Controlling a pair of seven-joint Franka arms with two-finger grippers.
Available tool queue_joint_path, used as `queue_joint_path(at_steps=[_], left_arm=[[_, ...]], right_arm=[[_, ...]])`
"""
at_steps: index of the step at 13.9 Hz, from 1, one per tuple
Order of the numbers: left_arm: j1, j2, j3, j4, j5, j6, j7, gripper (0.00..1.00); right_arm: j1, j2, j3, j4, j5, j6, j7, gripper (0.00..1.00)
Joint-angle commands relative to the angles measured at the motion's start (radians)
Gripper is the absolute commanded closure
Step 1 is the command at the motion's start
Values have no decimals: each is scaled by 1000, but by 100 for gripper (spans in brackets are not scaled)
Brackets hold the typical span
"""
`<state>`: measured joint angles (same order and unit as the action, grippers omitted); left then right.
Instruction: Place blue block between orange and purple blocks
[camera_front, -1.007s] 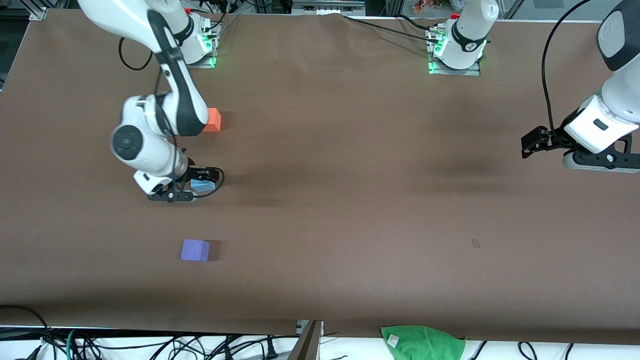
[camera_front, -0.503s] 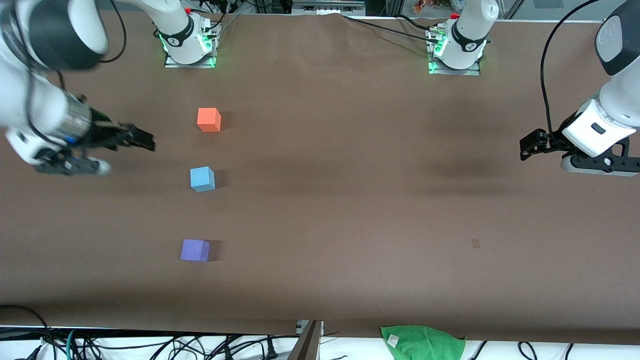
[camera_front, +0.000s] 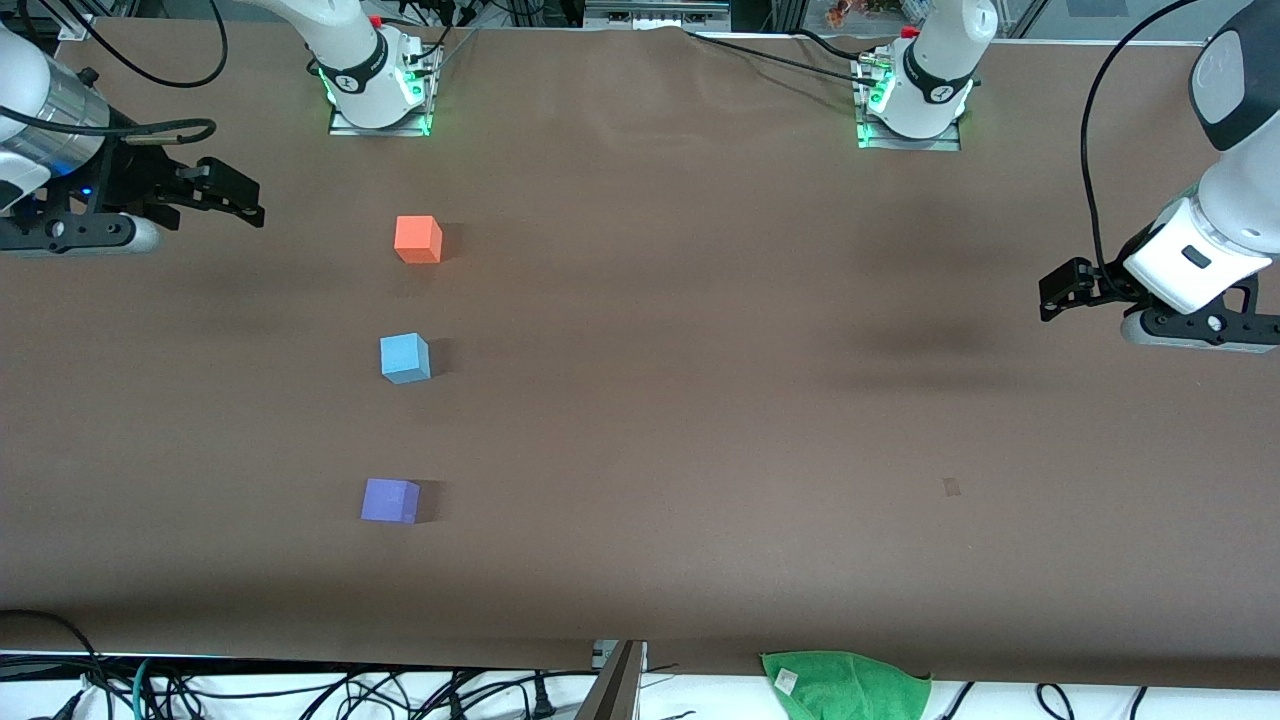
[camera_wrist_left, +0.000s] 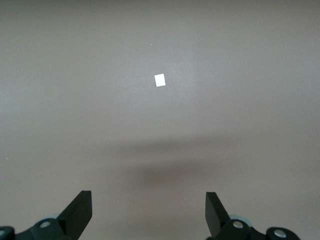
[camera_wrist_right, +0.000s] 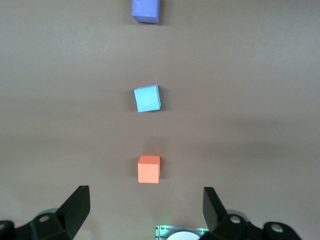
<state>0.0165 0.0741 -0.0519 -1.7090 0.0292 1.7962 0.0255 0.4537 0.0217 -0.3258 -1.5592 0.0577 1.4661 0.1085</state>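
Observation:
The blue block (camera_front: 405, 358) sits on the brown table in a line between the orange block (camera_front: 418, 239), which is farther from the front camera, and the purple block (camera_front: 390, 500), which is nearer. The right wrist view shows the same row: purple (camera_wrist_right: 146, 10), blue (camera_wrist_right: 147, 98), orange (camera_wrist_right: 149, 169). My right gripper (camera_front: 250, 205) is open and empty, raised over the table at the right arm's end, apart from the blocks; its jaws (camera_wrist_right: 145, 196) hold nothing. My left gripper (camera_front: 1050, 293) is open and empty, waiting over the left arm's end (camera_wrist_left: 148, 199).
A green cloth (camera_front: 845, 685) lies at the table's front edge, with cables along that edge. The two arm bases (camera_front: 378, 95) (camera_front: 912, 100) stand at the back. A small pale mark (camera_front: 951, 487) is on the table; it also shows in the left wrist view (camera_wrist_left: 160, 80).
My right gripper has let go of the blue block, risen and drawn away toward the right arm's end of the table. The blue block stays put. The left arm has barely moved.

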Motion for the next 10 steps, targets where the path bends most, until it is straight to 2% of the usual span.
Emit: queue_joint_path(at_steps=[1, 4, 10], left_arm=[[-6, 13, 3, 28, -8, -15, -6, 0], [-6, 13, 3, 29, -8, -14, -7, 0], [-6, 15, 3, 29, -8, -14, -7, 0]], right_arm=[[-188, -46, 193, -52, -32, 16, 10, 0], [-312, -39, 308, -42, -44, 31, 8, 0], [-320, -3, 314, -9, -52, 34, -13, 0]])
